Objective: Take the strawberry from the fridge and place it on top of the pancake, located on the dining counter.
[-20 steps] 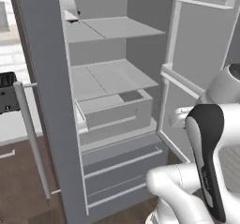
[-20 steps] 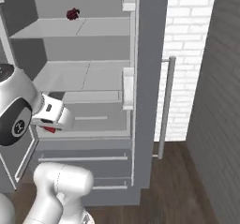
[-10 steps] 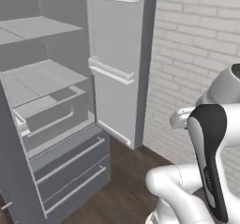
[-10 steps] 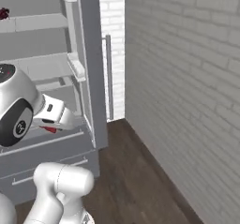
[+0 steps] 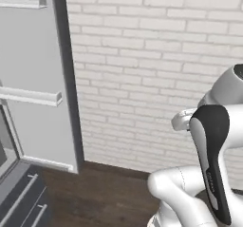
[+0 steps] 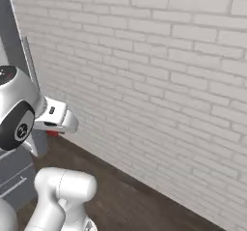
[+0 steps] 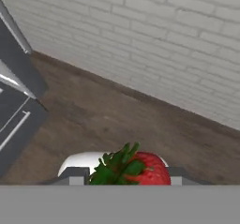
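Note:
The strawberry (image 7: 143, 169), bright red with green leaves, sits between the fingertips of my gripper (image 7: 129, 177), which is shut on it. From the right base view, the hand (image 6: 54, 120) hangs low at the left with a bit of the red strawberry (image 6: 52, 134) under it. The grey fridge (image 5: 33, 79) stands at the left with its door swung open and its bottom drawers (image 5: 19, 204) below. Its drawers (image 7: 14, 108) also lie at the left of the hand view. The pancake and the dining counter are out of view.
A white brick wall (image 5: 152, 64) rises straight ahead, meeting a dark wood floor (image 5: 104, 195). The same wall (image 6: 159, 80) spans the right base view. The fridge's dark side with a thin bar handle (image 6: 30, 63) stands at the far left.
The whole picture has swung right: the fridge's shelves have slid off to the left and the brick wall now faces the cameras. The grip on the strawberry is unchanged.

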Robot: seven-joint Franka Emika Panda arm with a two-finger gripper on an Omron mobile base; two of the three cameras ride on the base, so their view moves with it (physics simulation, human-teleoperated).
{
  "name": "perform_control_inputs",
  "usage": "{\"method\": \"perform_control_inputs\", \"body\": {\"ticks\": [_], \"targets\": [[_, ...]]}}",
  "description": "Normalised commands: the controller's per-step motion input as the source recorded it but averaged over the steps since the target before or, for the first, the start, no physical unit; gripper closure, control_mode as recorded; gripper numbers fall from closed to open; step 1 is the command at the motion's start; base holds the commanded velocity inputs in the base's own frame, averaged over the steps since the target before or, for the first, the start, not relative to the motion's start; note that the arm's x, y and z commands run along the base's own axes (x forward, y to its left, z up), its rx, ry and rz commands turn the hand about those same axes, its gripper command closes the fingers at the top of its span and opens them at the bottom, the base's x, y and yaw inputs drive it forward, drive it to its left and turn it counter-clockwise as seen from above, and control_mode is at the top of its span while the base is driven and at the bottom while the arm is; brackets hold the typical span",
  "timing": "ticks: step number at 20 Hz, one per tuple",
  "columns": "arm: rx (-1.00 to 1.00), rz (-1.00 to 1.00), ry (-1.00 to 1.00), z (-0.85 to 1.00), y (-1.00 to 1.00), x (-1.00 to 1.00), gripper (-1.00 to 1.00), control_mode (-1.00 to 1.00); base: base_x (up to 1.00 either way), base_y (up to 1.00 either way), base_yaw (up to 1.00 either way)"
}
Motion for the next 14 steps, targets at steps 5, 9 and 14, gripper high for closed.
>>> {"method": "perform_control_inputs", "body": {"ticks": [5,9,14], "targets": [[0.0,0.0,0.0,0.0,0.0,0.0,1.0,1.0,0.0,-0.36,-0.88],[0.0,0.0,0.0,0.0,0.0,0.0,1.0,1.0,0.0,-0.35,-0.89],[0.0,0.0,0.0,0.0,0.0,0.0,1.0,1.0,0.08,-0.32,-0.86]]}}
